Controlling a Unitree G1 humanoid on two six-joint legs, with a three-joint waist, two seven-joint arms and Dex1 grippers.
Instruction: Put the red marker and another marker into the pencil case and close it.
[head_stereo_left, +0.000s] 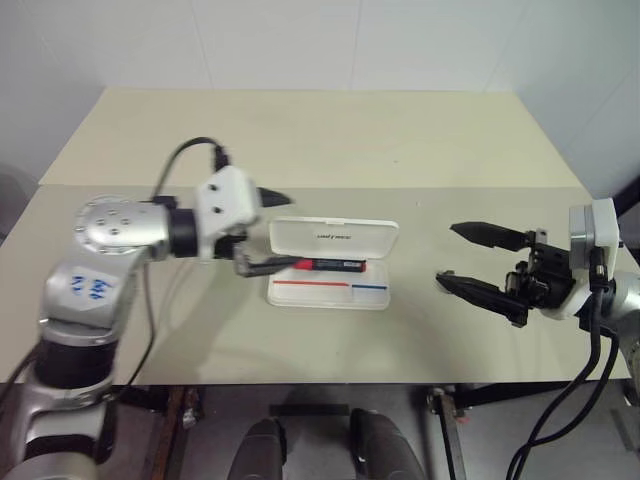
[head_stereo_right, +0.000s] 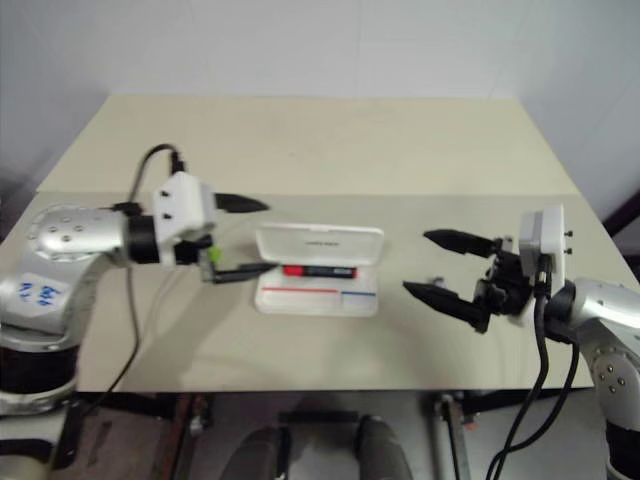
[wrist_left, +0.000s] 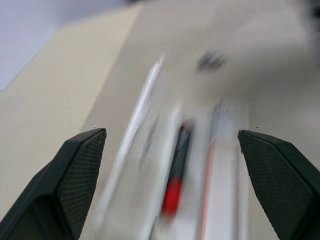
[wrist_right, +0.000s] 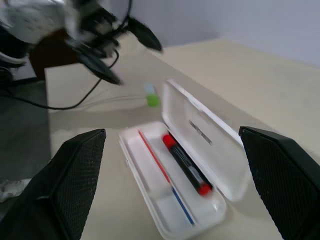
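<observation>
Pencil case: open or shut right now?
Open. The pencil case has its lid raised behind the tray, and the red marker lies exposed inside beside the red and blue stripes.

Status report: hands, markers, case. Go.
Left hand open, empty; right hand open, empty. Black red-capped marker in open white plastic pencil case. Lime-capped highlighter on table, outside case. Nothing blocking.

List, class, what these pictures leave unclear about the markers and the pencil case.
- Green highlighter: mostly hidden behind the left gripper in the head views; small in the right wrist view, so its full shape is unclear.
- Lid lettering on the pencil case: too small to read.
- Red marker: smeared by motion blur in the left wrist view.
- Right gripper: open, arm cut off by the edge.
</observation>
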